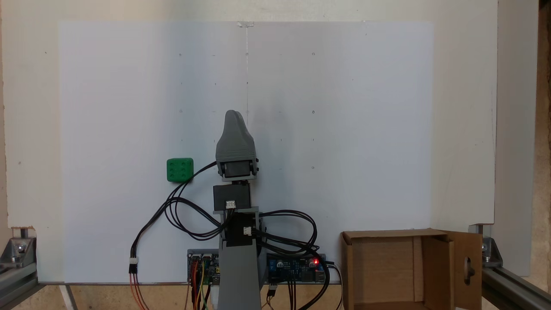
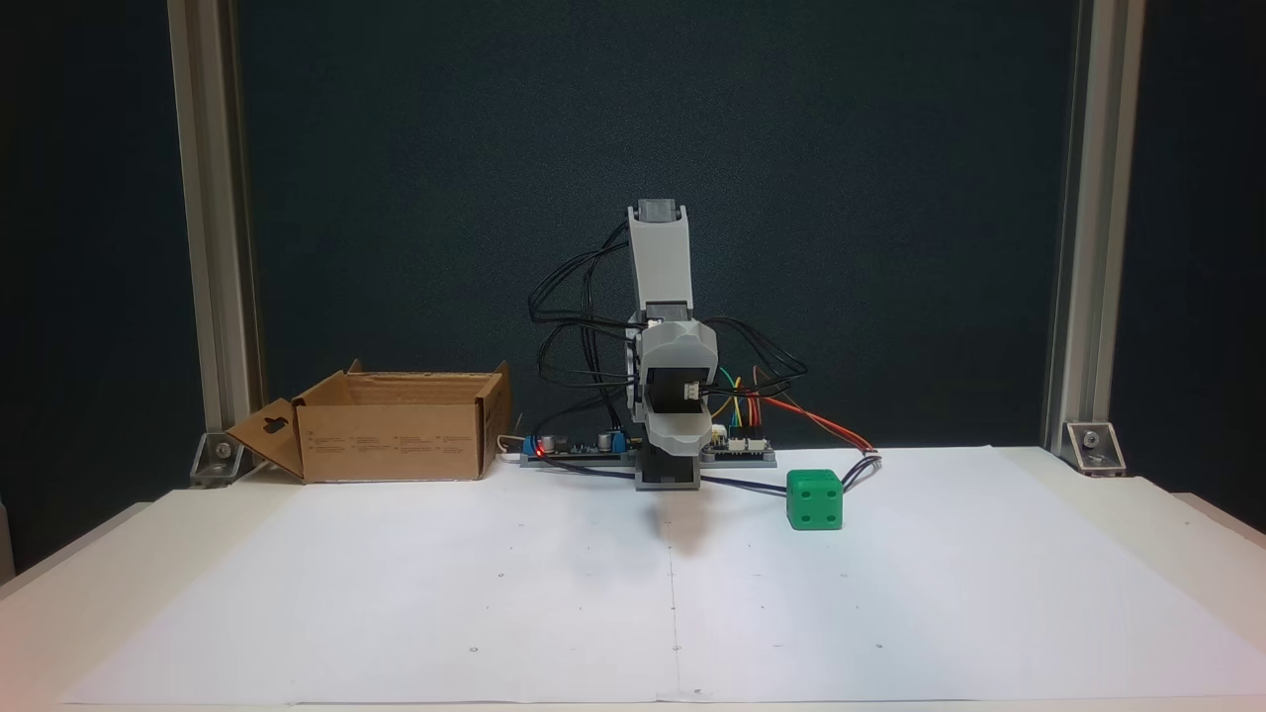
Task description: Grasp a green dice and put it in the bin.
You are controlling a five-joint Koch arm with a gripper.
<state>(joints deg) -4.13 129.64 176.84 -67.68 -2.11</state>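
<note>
**Arm folded at its base, dice alone on the sheet**

In a fixed view from above, I saw the gripper pointing up the picture over the white sheet; only one grey shell showed, so I could not tell its state. The green dice lay left of it, apart. The bin sat at lower right.

In a fixed view from the front, I saw the gripper tucked low, the green dice to its right, and the bin well apart at left.

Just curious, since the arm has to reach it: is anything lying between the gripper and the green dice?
A black cable, seen from above, between gripper and green dice; more black cables pass nearer the arm's base.
</note>
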